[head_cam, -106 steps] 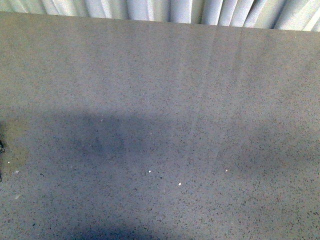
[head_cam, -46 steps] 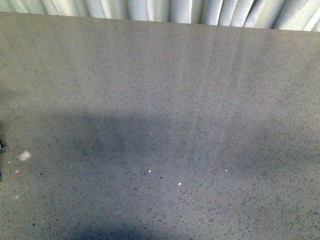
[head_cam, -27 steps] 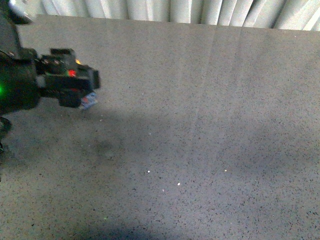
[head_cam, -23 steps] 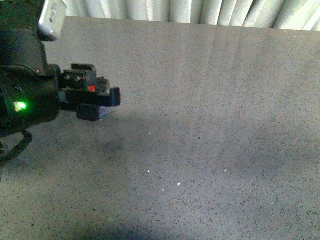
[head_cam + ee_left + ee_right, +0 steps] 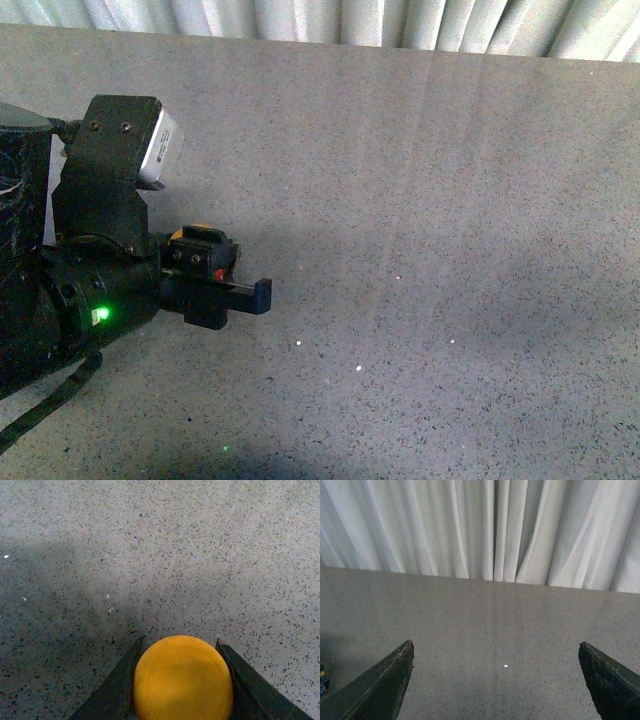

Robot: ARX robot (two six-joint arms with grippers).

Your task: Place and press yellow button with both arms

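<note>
Grey speckled tabletop (image 5: 460,170) filling most of front view, white pleated curtain (image 5: 350,20) along top edge behind its far side, three small white specks (image 5: 358,368) at lower centre, broad dark shadow (image 5: 330,290) banding the lower half, faint pale vertical streaks (image 5: 430,120) upper centre.

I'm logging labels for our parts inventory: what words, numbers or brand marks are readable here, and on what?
None can be read.
The yellow button has a blank cap.
The grey camera block on the left arm shows no legible marking.

front: down on table (image 5: 450,200) | left: close-up | right: toward curtain (image 5: 495,530)
</note>
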